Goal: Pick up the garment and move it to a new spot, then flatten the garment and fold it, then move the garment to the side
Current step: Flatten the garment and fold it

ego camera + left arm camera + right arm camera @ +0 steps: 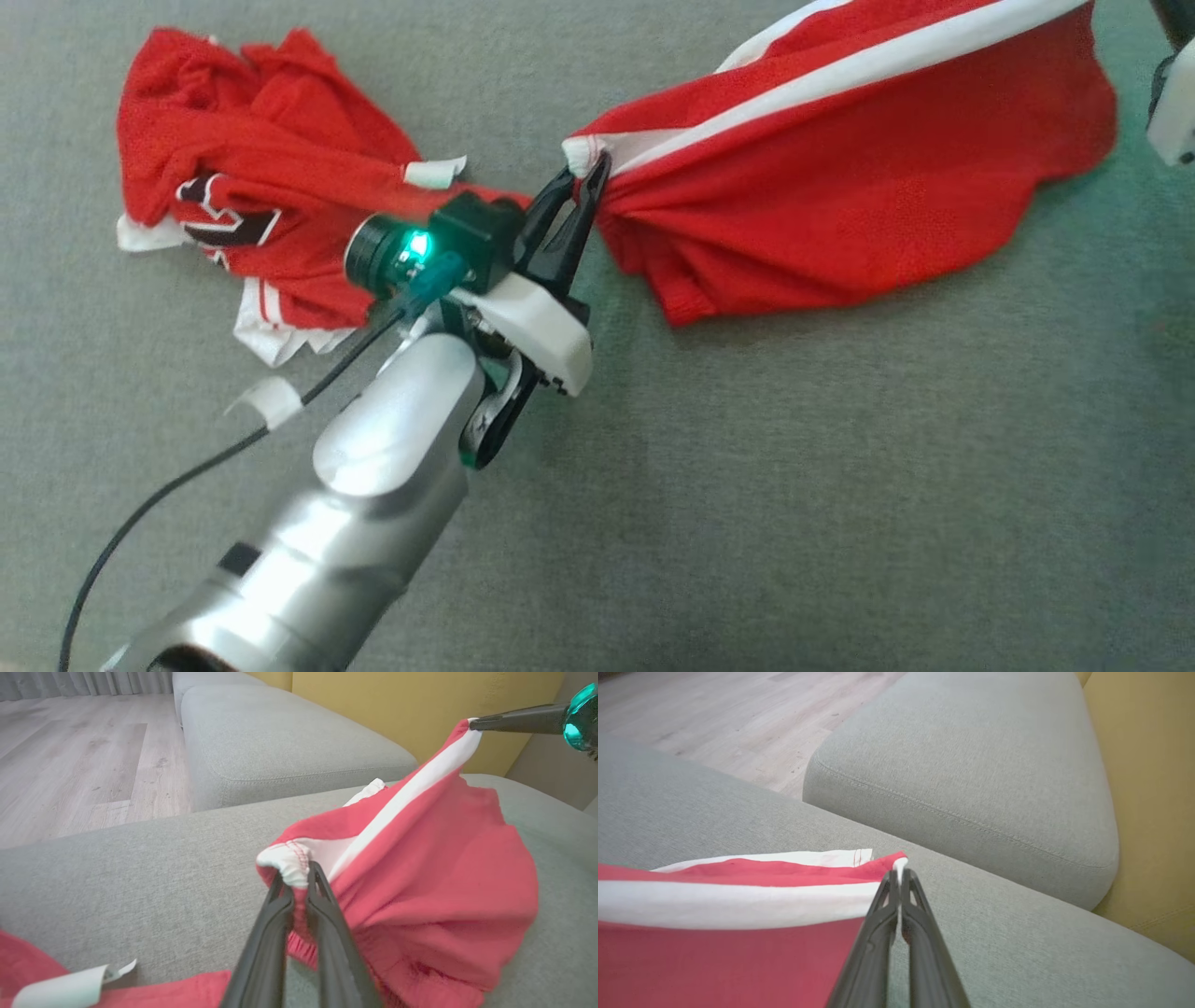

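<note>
Garment [840,177], red with a white stripe, is held stretched over the far right part of the cushion [747,513], its striped hem lifted and its lower folds sagging onto the grey fabric. One white-trimmed corner is pinched in the left claw [583,182], whose fingers are closed tight on the cloth. The opposite end of the same hem is nipped in the right claw [900,873], likewise closed on it, near the edge that faces a second cushion [971,765]. The garment is judged light, thin and limp: no shape will be kept unless tension is held between the two holds, and so small a pinch could slip from the smooth dark fingers. The seamed corners are judged the best places to be gripped, being thicker. A crumpled jersey [252,168] lies at the far left of the cushion, one fold reaching close to the left wrist.
</note>
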